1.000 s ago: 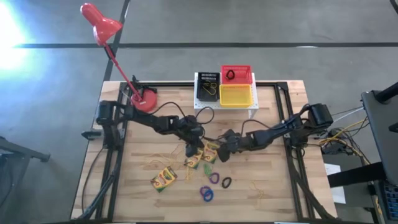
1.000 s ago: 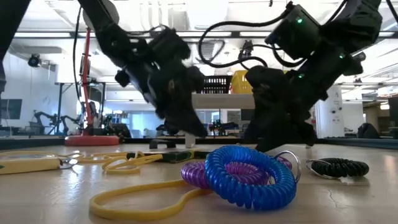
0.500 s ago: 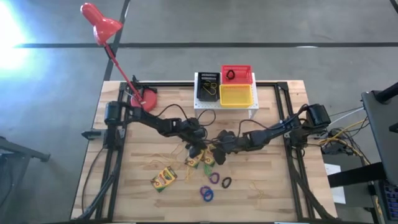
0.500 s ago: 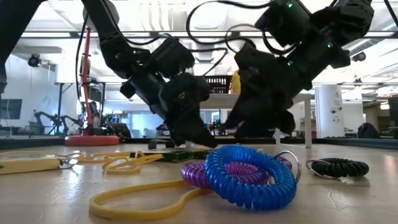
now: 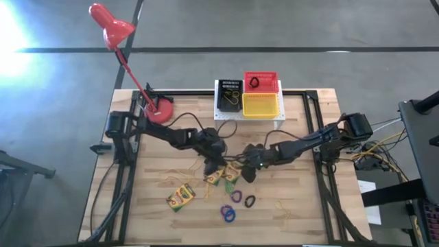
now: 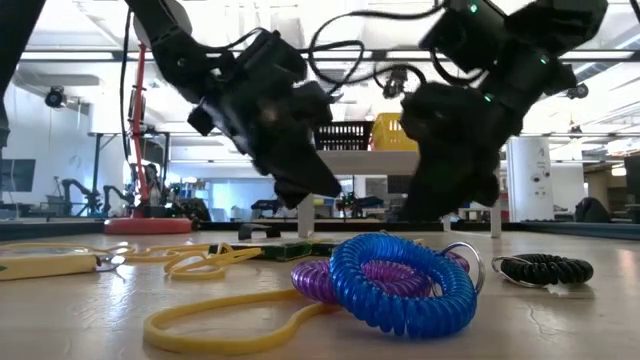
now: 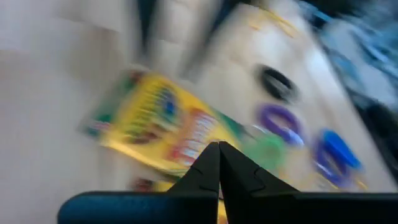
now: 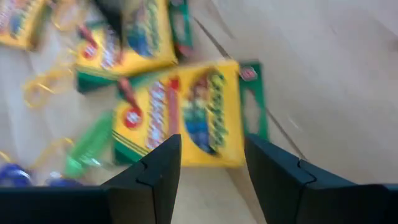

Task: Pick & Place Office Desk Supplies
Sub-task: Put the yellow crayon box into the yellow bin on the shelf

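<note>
Three yellow-and-green crayon boxes lie flat on the table: one (image 5: 180,197) apart toward the near left, two (image 5: 216,177) (image 5: 233,171) mid-table. Near them lie a green ring (image 5: 228,186), a purple ring (image 5: 236,196), a black ring (image 5: 250,201), a blue ring (image 5: 228,214) and yellow rubber bands (image 5: 175,175). My left gripper (image 5: 212,161) (image 7: 217,146) is shut and hangs above a crayon box (image 7: 161,127). My right gripper (image 5: 248,169) (image 8: 211,149) is open, its fingers on either side of a crayon box (image 8: 186,118) from above.
A white stand (image 5: 247,120) at the far edge carries a black, a red (image 5: 261,82) and a yellow bin (image 5: 260,105); the red one holds a black ring. A red desk lamp (image 5: 161,108) stands far left. Another rubber band (image 5: 285,206) lies near right.
Both grippers dipped toward the two middle crayon boxes and drew together half a second ago. Since then the left gripper has risen and the right has risen a little too. The boxes and rings lie where they were.
</note>
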